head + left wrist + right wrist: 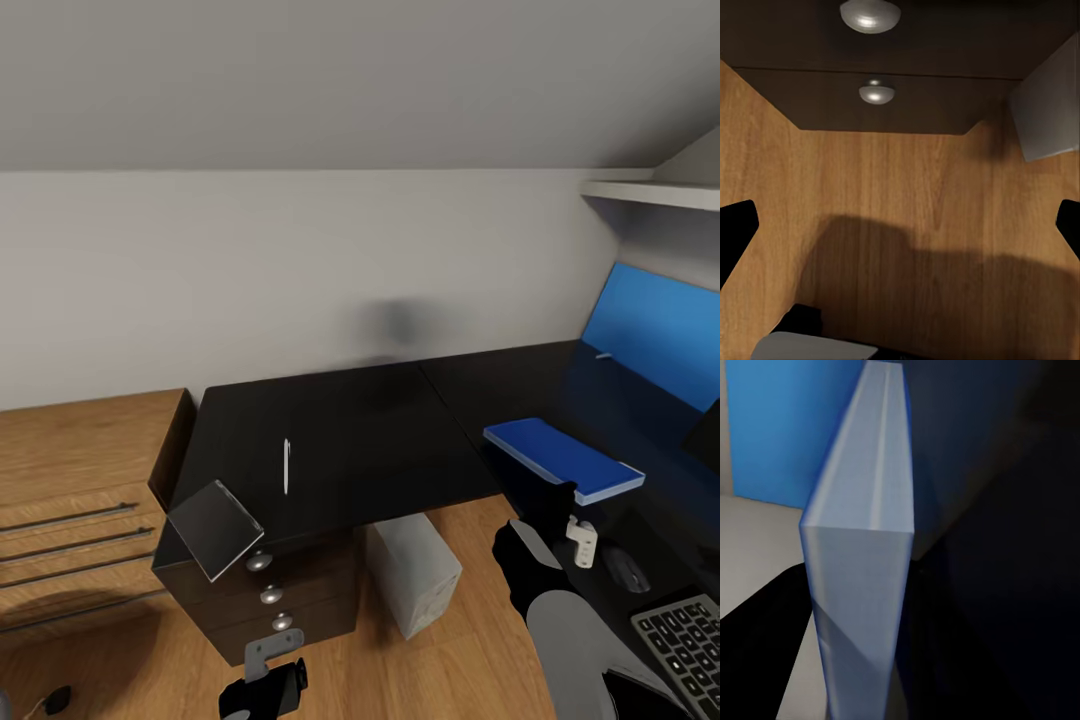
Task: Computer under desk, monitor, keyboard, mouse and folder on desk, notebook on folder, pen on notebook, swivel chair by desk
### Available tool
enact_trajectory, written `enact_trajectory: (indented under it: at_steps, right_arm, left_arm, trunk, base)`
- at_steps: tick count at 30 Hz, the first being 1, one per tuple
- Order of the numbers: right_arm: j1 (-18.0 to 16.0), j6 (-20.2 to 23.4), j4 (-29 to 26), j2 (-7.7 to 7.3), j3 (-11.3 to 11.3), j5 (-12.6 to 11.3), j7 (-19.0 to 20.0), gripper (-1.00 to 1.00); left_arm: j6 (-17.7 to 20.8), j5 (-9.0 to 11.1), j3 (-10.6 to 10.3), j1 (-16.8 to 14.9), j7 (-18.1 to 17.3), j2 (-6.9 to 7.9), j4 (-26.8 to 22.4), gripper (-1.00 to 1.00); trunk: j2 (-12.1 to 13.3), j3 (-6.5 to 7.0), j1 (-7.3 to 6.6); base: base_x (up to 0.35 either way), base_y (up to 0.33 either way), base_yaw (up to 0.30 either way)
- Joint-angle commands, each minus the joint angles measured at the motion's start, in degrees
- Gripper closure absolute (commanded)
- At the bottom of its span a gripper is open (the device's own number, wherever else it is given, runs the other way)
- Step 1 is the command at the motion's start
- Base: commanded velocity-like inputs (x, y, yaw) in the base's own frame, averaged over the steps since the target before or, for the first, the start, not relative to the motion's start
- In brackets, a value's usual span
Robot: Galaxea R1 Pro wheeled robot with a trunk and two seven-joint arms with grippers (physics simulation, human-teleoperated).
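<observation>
Head view, right tool (560, 510) gripping folder (560, 455)

Folder (862, 532) edge-on, right up close: its pale page edge runs from six o'clock up toward twelve, thin blue covers on either side. One dark finger (765, 637) sits at seven o'clock against it; the finger at five o'clock merges with the dark. Black desk (1012, 585) from one to five o'clock. Blue wall panel (784, 427) at ten o'clock, pale wall (757, 532) under it.
</observation>
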Motion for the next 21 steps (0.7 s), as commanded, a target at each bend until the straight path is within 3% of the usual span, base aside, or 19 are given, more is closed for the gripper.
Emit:
enact_trajectory:
  at_steps: [1,11,18,21]
  right_arm:
    - [-0.03,0.48,2.46,0.05,-0.48,-3.24,0.57,1.00]
    - [-0.03,0.46,2.42,0.05,-0.48,-3.21,0.57,1.00]
    - [-0.03,0.39,2.38,0.05,-0.48,-3.16,0.65,1.00]
    - [-0.03,0.39,2.34,0.05,-0.48,-3.15,0.65,1.00]
  left_arm:
    - [0.17,0.27,-0.30,-0.06,0.43,0.06,-0.09,-1.00]
    - [0.19,0.27,-0.60,-0.06,0.43,0.06,0.00,-1.00]
    - [0.11,0.27,-0.61,-0.06,0.41,-0.01,0.00,-1.00]
    - [0.13,0.27,-0.61,-0.06,0.41,-0.02,0.00,-1.00]
  trunk:
    - [0.39,0.13,-0.22]
    - [0.39,0.13,-0.22]
    - [3.19,1.38,-1.76]
    - [3.19,1.38,-1.76]
  base:
    - [0.000,0.000,0.000]
    - [0.000,0.000,0.000]
    - [0.000,0.000,0.000]
    - [0.000,0.000,0.000]
